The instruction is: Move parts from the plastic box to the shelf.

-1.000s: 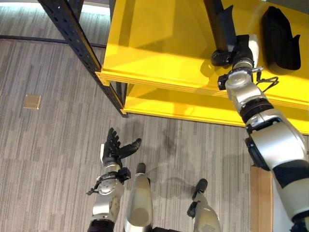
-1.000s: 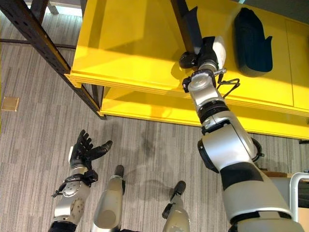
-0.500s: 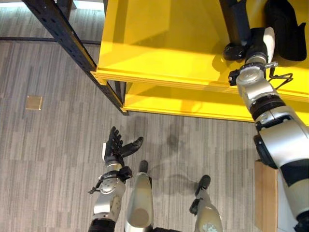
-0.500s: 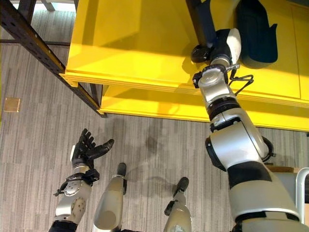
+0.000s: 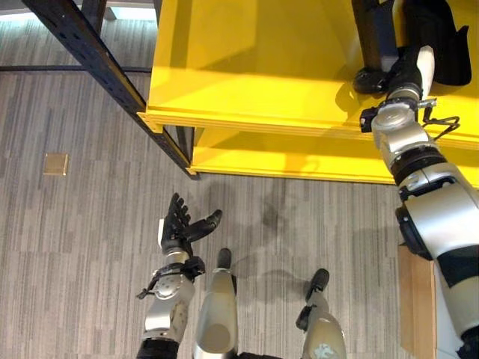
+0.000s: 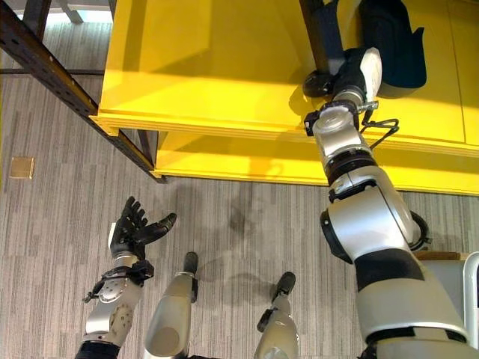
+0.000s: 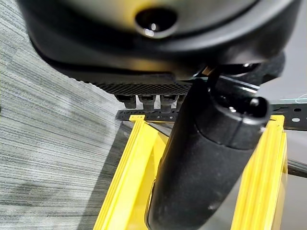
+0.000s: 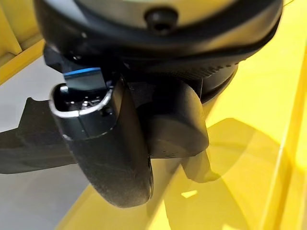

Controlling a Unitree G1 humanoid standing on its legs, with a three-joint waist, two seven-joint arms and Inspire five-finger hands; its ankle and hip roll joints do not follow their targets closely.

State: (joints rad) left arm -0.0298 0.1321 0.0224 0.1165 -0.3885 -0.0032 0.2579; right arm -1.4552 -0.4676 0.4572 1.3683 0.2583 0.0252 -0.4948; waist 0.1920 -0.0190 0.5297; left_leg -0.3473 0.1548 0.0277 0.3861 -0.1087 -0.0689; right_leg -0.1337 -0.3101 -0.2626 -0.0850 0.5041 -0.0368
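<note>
From my seat, the shelf [image 5: 247, 67] stands ahead of the robot over the carpeted floor [image 5: 75, 224], its upright post [image 5: 105, 71] at its left corner. My right hand [image 6: 352, 71] rests on the top board at the right, gripping a long part [image 6: 322, 34], with a bulkier part [image 6: 389, 41] just to its right. My left hand [image 5: 182, 228] hangs low over the floor, well apart from the shelf, with a small floor plate [image 5: 55, 164] further to its left.

One black part lies on the yellow shelf [image 6: 209, 67], another is in the right hand; two hands [image 6: 135, 232] [image 6: 352, 71] show.

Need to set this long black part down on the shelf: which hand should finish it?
Right. The right hand already grips the long black part over the yellow shelf; the left hand hangs open above the floor.
</note>
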